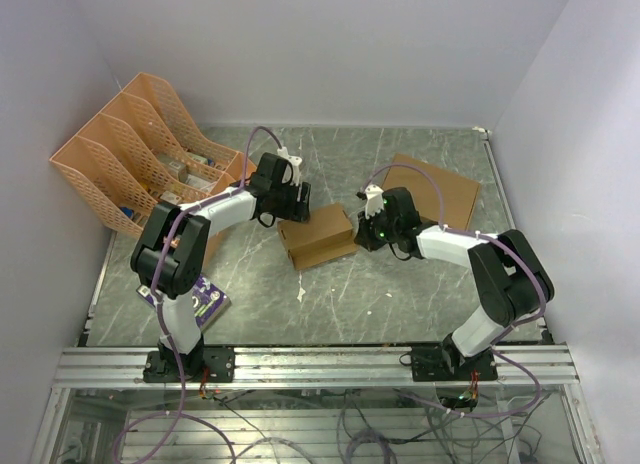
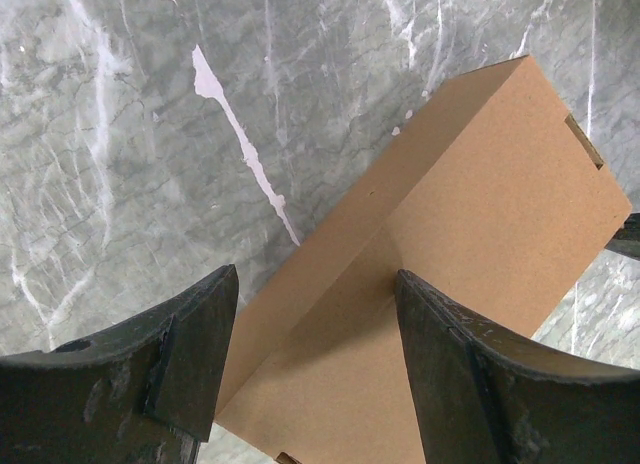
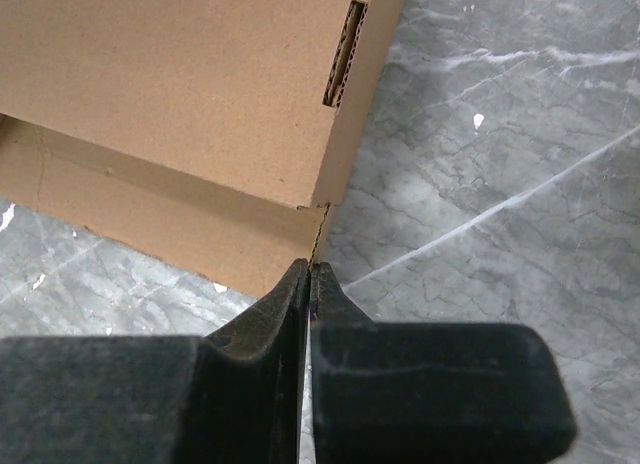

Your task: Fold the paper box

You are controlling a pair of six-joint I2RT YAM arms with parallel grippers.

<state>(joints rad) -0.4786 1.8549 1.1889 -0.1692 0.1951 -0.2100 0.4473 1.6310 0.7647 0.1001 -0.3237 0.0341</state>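
Note:
The paper box (image 1: 320,236) is a small brown cardboard box lying in the middle of the marble table (image 1: 400,294). My left gripper (image 1: 292,206) is over its back left end. In the left wrist view it (image 2: 315,314) is open, its fingers (image 2: 195,354) spread, the right fingertip resting on the box's top panel. My right gripper (image 1: 362,227) is at the box's right end. In the right wrist view it (image 3: 311,269) is shut, its tips meeting the corrugated edge of a lower flap (image 3: 180,224) under the box's top panel (image 3: 180,74). I cannot tell whether the edge is pinched.
Orange mesh file racks (image 1: 140,149) stand at the back left. A flat brown cardboard sheet (image 1: 440,189) lies at the back right, behind the right arm. A purple packet (image 1: 203,297) rests near the left arm's base. White walls enclose the table.

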